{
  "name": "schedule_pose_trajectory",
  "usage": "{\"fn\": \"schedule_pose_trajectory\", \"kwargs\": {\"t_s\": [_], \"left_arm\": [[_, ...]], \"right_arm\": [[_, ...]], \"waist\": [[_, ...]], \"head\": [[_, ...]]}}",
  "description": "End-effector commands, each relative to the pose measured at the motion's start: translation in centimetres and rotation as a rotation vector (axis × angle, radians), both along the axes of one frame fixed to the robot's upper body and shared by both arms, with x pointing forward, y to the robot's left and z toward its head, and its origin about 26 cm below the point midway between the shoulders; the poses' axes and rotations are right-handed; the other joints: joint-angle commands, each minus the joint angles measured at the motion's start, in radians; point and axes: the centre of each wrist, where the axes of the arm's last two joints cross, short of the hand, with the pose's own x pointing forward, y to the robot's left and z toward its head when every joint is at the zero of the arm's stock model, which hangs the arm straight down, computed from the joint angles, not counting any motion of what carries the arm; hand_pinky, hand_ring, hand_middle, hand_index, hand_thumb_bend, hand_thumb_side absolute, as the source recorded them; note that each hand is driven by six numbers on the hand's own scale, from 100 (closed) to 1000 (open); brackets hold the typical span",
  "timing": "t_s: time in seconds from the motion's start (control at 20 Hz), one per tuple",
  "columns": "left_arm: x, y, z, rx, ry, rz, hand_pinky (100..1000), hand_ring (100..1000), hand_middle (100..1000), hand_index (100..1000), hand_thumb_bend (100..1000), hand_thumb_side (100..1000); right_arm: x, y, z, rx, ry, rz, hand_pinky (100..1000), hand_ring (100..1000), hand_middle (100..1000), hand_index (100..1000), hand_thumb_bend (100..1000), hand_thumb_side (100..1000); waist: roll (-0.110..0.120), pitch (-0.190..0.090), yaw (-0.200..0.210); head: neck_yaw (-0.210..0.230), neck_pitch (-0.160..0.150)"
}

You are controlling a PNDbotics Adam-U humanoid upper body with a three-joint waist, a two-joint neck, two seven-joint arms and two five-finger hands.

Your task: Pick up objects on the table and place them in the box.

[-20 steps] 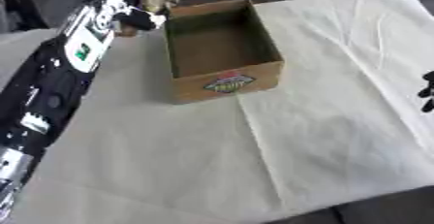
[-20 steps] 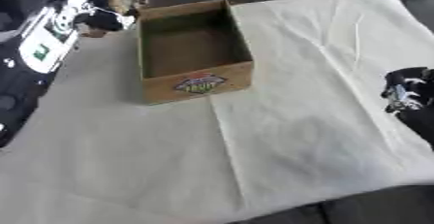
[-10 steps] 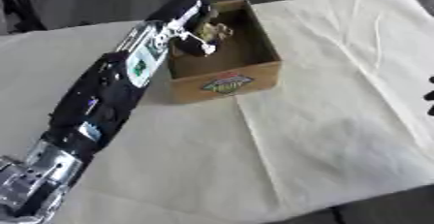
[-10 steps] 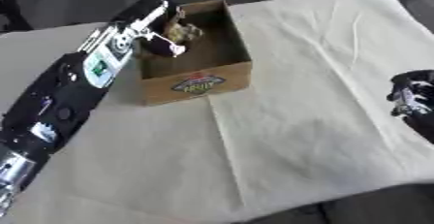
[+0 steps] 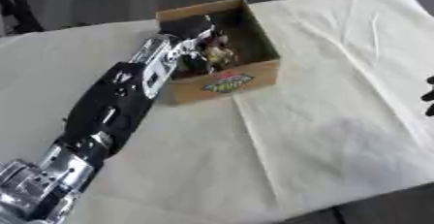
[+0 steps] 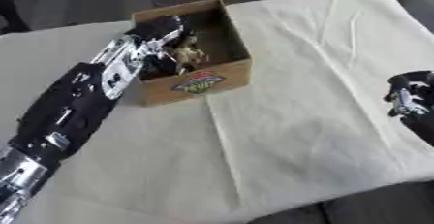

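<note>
Left arm (image 5: pixel 115 109) showing black shell, silver wrist joint, white label patch; right hand (image 6: pixel 411 102) showing black with silver bits.

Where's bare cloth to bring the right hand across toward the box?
Open cloth runs from the right hand at the table's right edge to the box, and all along the near edge. Crowded: left hand fills the box's left side, holding a small object.

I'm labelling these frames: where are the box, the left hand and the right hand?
box (image 5: pixel 222 81): left eye view, on its printed front wall.
left hand (image 5: pixel 190 29): left eye view, on its back, over the box.
right hand (image 6: pixel 410 97): right eye view, on its dark fingers at the right edge.
</note>
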Motion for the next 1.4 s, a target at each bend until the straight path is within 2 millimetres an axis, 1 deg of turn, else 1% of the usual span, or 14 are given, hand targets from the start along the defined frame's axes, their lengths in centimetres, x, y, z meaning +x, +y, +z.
{"fn": "schedule_pose_trajectory", "kwargs": {"t_s": [0.05, 0.1, 0.15, 0.25, 0.35, 0.4, 0.45, 0.5, 0.55, 0.6, 0.75, 0.9, 1.2, 1.4], "left_arm": [[0.0, 0.2, 1.7, 0.011, -0.036, -0.003, 653, 651, 668, 741, 638, 145], [-0.1, 0.2, 1.9, 0.007, -0.045, -0.002, 691, 701, 722, 754, 708, 249], [-0.1, 0.3, 2.1, 0.001, -0.057, -0.001, 693, 703, 724, 756, 712, 256], [-0.2, 0.4, 2.4, -0.032, -0.090, 0.002, 706, 717, 736, 765, 742, 331], [-0.4, 0.5, 2.9, -0.097, -0.141, 0.003, 694, 694, 711, 758, 729, 382], [-0.6, 0.7, 3.2, -0.146, -0.168, 0.005, 665, 651, 675, 745, 685, 410], [-0.7, 1.0, 3.6, -0.209, -0.195, 0.007, 659, 642, 666, 740, 662, 416], [-0.9, 1.2, 4.0, -0.269, -0.219, 0.010, 633, 612, 631, 716, 603, 410], [-1.1, 1.6, 4.6, -0.339, -0.246, 0.016, 625, 603, 621, 711, 590, 406], [-1.4, 2.1, 5.1, -0.406, -0.269, 0.021, 606, 583, 600, 699, 549, 384], [-2.5, 4.0, 6.4, -0.576, -0.307, 0.035, 582, 558, 574, 693, 508, 366], [-3.9, 6.5, 7.0, -0.690, -0.318, 0.059, 557, 533, 546, 682, 472, 350], [-8.0, 11.2, 5.8, -0.887, -0.337, 0.124, 526, 518, 525, 666, 448, 342], [-10.3, 13.5, 2.9, -1.021, -0.305, 0.199, 514, 512, 519, 662, 440, 353]], "right_arm": [[0.1, -0.2, 0.9, -0.010, -0.023, 0.006, 380, 529, 599, 621, 100, 342], [0.1, -0.2, 0.9, -0.010, -0.024, 0.005, 380, 529, 598, 620, 100, 342], [0.1, -0.2, 0.9, -0.010, -0.024, 0.005, 380, 529, 599, 620, 100, 342], [0.1, -0.2, 0.9, -0.009, -0.024, 0.005, 380, 529, 599, 620, 100, 341], [0.1, -0.3, 0.8, -0.008, -0.024, 0.003, 380, 529, 598, 620, 100, 341], [0.1, -0.3, 0.8, -0.008, -0.023, 0.002, 380, 530, 598, 620, 100, 342], [0.1, -0.3, 0.8, -0.007, -0.023, 0.000, 380, 530, 598, 620, 100, 341], [0.1, -0.4, 0.8, -0.006, -0.022, -0.001, 380, 530, 598, 620, 100, 341], [0.1, -0.4, 0.7, -0.006, -0.022, -0.004, 380, 530, 598, 620, 100, 341], [0.0, -0.5, 0.7, -0.006, -0.021, -0.007, 381, 530, 598, 620, 100, 341], [-0.1, -0.7, 0.6, -0.004, -0.020, -0.016, 381, 530, 598, 620, 100, 341], [-0.2, -0.8, 0.5, -0.002, -0.019, -0.025, 381, 531, 598, 620, 100, 341], [-0.3, -1.2, 0.5, 0.010, -0.024, -0.050, 382, 531, 598, 621, 100, 341], [-0.4, -1.5, 0.3, 0.012, -0.020, -0.064, 382, 532, 599, 623, 100, 340]], "waist": [[-0.006, -0.015, 0.002], [-0.007, -0.015, 0.003], [-0.007, -0.016, 0.004], [-0.009, -0.016, 0.007], [-0.010, -0.017, 0.011], [-0.011, -0.017, 0.013], [-0.012, -0.017, 0.017], [-0.013, -0.018, 0.020], [-0.013, -0.018, 0.025], [-0.015, -0.019, 0.030], [-0.018, -0.021, 0.048], [-0.023, -0.022, 0.071], [-0.034, -0.028, 0.129], [-0.041, -0.034, 0.168]], "head": [[0.002, -0.002], [0.001, -0.002], [0.001, -0.002], [0.000, -0.002], [-0.002, -0.002], [-0.002, -0.002], [-0.004, -0.001], [-0.006, -0.001], [-0.008, 0.000], [-0.011, 0.001], [-0.021, 0.003], [-0.032, 0.005], [-0.055, 0.013], [-0.065, 0.019]]}}
